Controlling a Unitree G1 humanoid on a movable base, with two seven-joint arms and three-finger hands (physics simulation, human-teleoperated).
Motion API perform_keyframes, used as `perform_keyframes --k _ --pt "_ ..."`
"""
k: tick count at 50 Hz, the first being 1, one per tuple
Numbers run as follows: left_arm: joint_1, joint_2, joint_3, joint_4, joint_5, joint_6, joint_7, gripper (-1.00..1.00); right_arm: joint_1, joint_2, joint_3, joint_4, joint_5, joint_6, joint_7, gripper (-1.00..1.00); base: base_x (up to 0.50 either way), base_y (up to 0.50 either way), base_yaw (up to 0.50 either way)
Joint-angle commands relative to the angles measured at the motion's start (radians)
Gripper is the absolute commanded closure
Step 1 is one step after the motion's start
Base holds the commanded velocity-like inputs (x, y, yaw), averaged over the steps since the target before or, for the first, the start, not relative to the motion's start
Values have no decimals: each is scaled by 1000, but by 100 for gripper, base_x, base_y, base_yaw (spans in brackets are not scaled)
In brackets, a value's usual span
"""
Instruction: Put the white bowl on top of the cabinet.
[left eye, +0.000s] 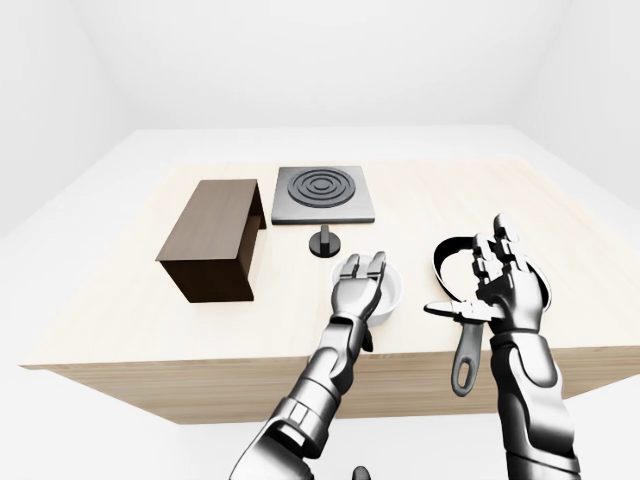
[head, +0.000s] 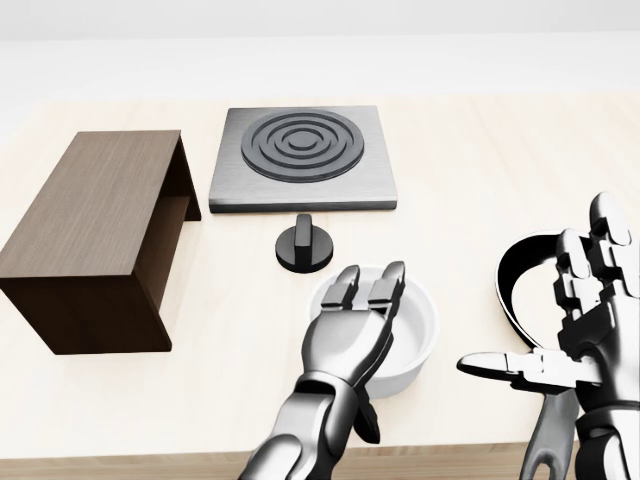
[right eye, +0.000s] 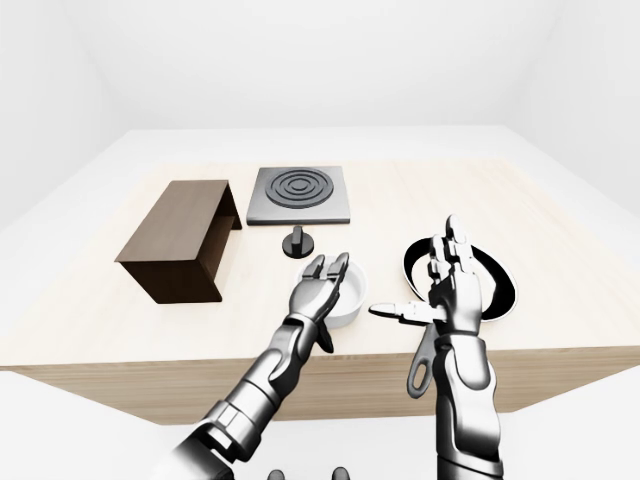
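Both metal hands hang over the near edge of the wooden table (head: 470, 140): the left hand (head: 352, 322) lies flat over the white bowl (head: 415, 335), fingers spread, not clasping it; the right hand (head: 575, 330) is raised, fingers apart, above a black frying pan (right eye: 498, 282). Far left stands the dark wooden cabinet (head: 95, 210), a stove plate (head: 303, 155) and knob (head: 305, 243) beside it

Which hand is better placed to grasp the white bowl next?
The left hand. Its open fingers already reach over the white bowl. The right hand is raised, open, over the pan, to the bowl's right in the head view.
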Motion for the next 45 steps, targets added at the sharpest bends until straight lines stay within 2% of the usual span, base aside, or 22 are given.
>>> perform_keyframes --k 1,11,15,16,18,27,45 --pt "-43 0 15 78 -26 0 29 -100 -3 -2 2 3 3 2 1 -100 0 0 0" --pt "-37 4 9 63 -26 0 25 -100 3 0 -2 -3 6 3 5 -100 0 0 0" --pt "-59 6 28 122 -55 0 62 -100 6 2 0 -3 3 0 7 -100 0 0 0" --pt "-65 6 31 133 -62 0 69 -42 7 2 -1 -4 4 0 7 -100 0 0 0" --pt "-73 7 32 150 -70 0 81 100 7 2 -1 -6 4 1 7 -100 0 0 0" --pt "-92 4 31 197 -90 0 112 100 4 -1 -6 -10 9 12 4 -100 0 0 0" --pt "-83 11 16 150 -63 0 75 100 2 -3 -10 -17 17 21 3 -100 0 0 0"
